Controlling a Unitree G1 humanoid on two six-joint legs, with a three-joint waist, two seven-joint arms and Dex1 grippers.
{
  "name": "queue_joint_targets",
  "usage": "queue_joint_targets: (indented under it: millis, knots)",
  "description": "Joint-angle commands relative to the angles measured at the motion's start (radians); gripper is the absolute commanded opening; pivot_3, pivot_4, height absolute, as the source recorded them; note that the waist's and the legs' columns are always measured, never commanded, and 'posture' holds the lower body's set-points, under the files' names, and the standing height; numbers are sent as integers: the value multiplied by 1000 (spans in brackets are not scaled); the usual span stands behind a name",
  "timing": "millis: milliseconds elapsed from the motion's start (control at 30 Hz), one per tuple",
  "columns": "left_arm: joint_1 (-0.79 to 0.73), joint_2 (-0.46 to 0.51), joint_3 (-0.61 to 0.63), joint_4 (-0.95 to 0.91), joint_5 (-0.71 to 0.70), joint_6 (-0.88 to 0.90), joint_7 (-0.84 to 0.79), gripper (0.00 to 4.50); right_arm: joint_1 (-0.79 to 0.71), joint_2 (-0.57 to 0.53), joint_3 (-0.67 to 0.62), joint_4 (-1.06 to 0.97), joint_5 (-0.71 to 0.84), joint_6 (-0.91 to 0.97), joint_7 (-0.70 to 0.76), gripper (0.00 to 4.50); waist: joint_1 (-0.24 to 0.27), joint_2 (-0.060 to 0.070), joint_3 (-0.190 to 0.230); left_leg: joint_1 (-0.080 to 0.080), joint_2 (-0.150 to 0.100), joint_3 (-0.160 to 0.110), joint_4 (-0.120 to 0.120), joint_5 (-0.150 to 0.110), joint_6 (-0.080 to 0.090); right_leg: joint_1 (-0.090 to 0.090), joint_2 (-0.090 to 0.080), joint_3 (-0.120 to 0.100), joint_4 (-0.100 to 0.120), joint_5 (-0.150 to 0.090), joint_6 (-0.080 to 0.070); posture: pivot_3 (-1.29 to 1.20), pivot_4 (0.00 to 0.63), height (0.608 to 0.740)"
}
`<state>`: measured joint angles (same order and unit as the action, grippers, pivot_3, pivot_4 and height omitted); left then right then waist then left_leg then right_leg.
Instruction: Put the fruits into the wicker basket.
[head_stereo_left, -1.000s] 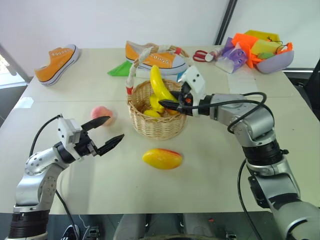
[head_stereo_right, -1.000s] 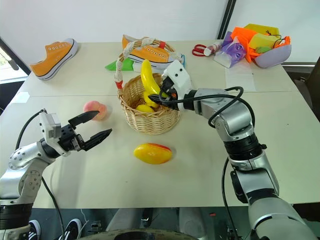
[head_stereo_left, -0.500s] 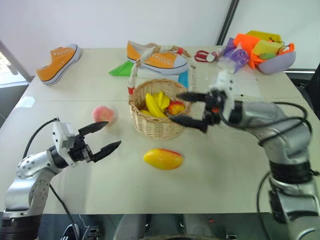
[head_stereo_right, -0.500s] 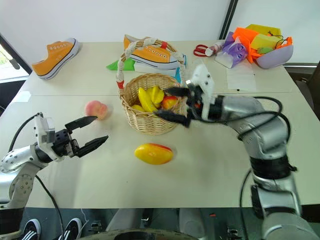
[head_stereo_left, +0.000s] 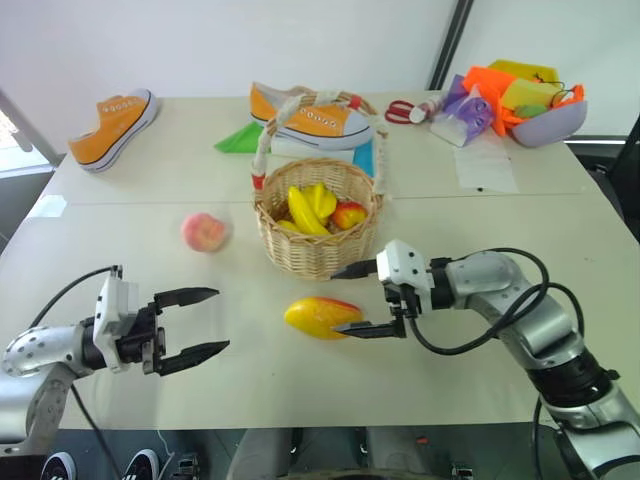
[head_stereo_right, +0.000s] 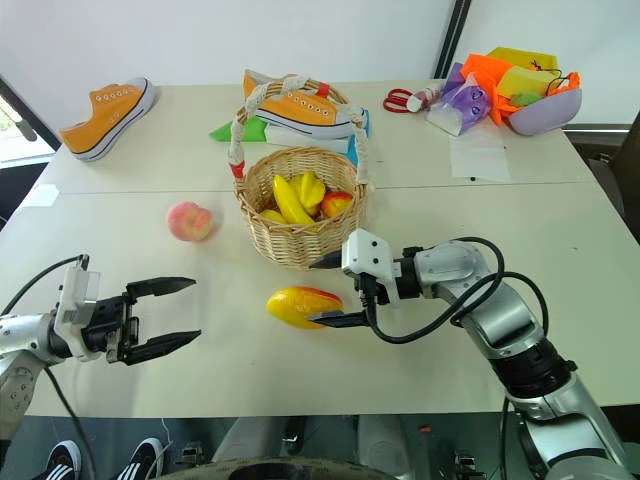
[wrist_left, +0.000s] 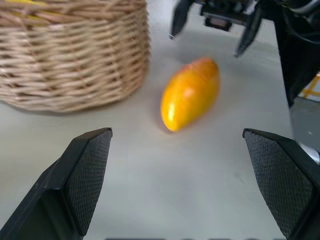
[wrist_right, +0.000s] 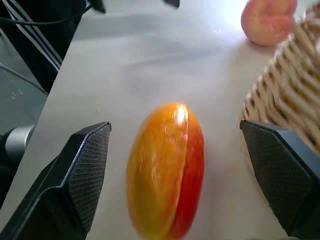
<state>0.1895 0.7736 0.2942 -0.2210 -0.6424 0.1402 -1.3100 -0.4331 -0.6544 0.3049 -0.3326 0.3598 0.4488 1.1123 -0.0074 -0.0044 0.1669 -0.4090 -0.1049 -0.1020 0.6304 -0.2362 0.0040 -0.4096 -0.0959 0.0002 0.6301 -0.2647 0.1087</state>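
The wicker basket (head_stereo_left: 318, 250) stands mid-table with a yellow banana (head_stereo_left: 305, 212) and a red-yellow fruit (head_stereo_left: 348, 215) lying inside. In front of it on the table lies the mango (head_stereo_left: 318, 317). My right gripper (head_stereo_left: 337, 302) is open and low at the mango's right end, one finger on each side of it, with nothing gripped. In the right wrist view the mango (wrist_right: 167, 170) lies between the pads (wrist_right: 85, 175). The pink peach (head_stereo_left: 203, 232) rests left of the basket. My left gripper (head_stereo_left: 222, 319) is open and empty near the front left, pointing toward the mango (wrist_left: 190, 93).
Two orange sneakers (head_stereo_left: 115, 125) (head_stereo_left: 315, 118) lie at the back. A lilac bowl (head_stereo_left: 548, 122) of toys, red scissors (head_stereo_left: 403, 110) and a paper sheet (head_stereo_left: 485, 165) sit at the back right. The table's front edge (head_stereo_left: 300, 425) is close below both grippers.
My right gripper let the banana go into the basket, then drew back and down to the mango with its fingers wide. My left gripper pulled back toward the front left.
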Motion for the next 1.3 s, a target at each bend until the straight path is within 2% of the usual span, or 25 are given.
queue_joint_targets:
  millis: [33,133,267,533,600,700,733,933,1033,1133,1200,1300]
  knots:
    - [-3,-1,18,-26,-6,-20,-4,4500,-5,-6,47,54,-79,-77,23,4311,1,0,0,0,0,0,0,0,0,0,0,0,0,0,0,0,150,740]
    - [-3,-10,11,-38,-10,-18,5,4500,-7,2,53,62,-61,-59,49,4311,-1,0,0,0,-1,0,0,0,0,0,-1,0,-1,0,0,0,150,740]
    - [-1,-15,11,-40,-11,-15,4,4500,-15,27,91,115,-144,-132,27,4311,-6,0,0,0,0,0,0,0,0,0,0,0,0,1,2,0,150,740]
    - [-19,-37,-3,-32,3,-17,32,4500,7,53,77,147,-138,-116,35,4311,-3,0,0,0,0,0,0,0,0,0,0,0,0,1,2,0,150,740]
    - [-22,-42,-8,-28,3,-15,33,4500,4,63,67,154,-127,-103,28,3785,-3,0,0,0,-1,0,0,0,0,0,0,0,0,1,2,0,150,740]
    - [-30,-44,-15,-32,-1,-8,33,4500,-1,61,71,159,-144,-112,28,2518,-3,0,0,0,0,0,0,0,0,0,0,0,0,1,2,0,150,740]
    - [-32,-44,-17,-32,-2,-6,33,4500,-2,60,70,159,-143,-108,27,2328,-4,0,0,0,0,0,0,0,0,0,0,0,0,1,2,0,150,740]
    - [-31,-55,9,-28,-36,16,59,4500,-9,11,-51,43,6,14,61,2315,-2,0,0,0,0,0,0,0,0,0,0,0,0,1,2,0,150,740]
    - [-101,-84,74,-21,-164,124,167,4500,-83,10,-180,-42,184,180,24,2315,-1,0,1,0,0,0,0,0,0,0,0,0,1,1,2,0,150,740]
    - [-139,-87,81,-13,-152,127,188,4500,-210,57,-273,-28,297,265,-49,2315,-8,0,0,0,0,-1,1,0,0,0,1,0,1,1,2,0,150,740]
    - [-152,-95,68,-12,-133,120,198,4500,-282,88,-269,23,242,237,-112,2315,-8,0,0,1,0,-1,0,0,0,0,1,0,1,1,2,0,150,740]
    - [-175,-105,56,15,-101,95,208,4500,-351,90,-170,113,49,138,-189,2315,-4,0,0,0,0,-1,-1,0,-1,-1,1,0,1,1,2,0,150,740]
